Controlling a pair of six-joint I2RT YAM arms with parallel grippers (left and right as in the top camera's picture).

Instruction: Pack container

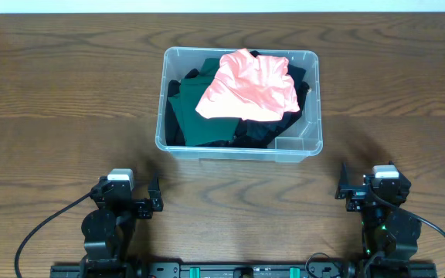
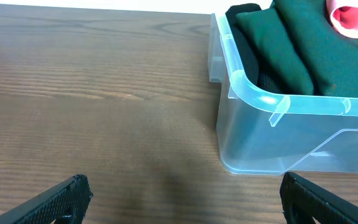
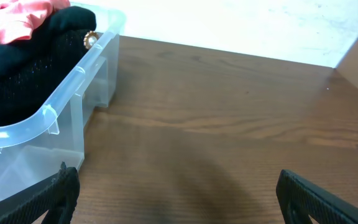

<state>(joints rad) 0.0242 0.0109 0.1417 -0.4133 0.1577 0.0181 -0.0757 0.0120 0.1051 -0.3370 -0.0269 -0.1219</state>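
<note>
two arms sit at the near edge of the table [image 1: 52, 93] in the overhead view. the left gripper [image 1: 149, 199] and right gripper [image 1: 348, 189] are both well apart from the container [image 1: 238, 153]. it stands mid-table, with a coral garment [image 1: 246, 85] lying over a green garment [image 1: 199, 116] and a black garment [image 1: 261, 131].

left wrist: the fingers [image 2: 61, 199] are spread wide and hold nothing. the container's corner [image 2: 260, 143] is ahead on the right.

right wrist: the fingers [image 3: 48, 193] are released too. the container [image 3: 42, 149] is ahead on the left.
</note>
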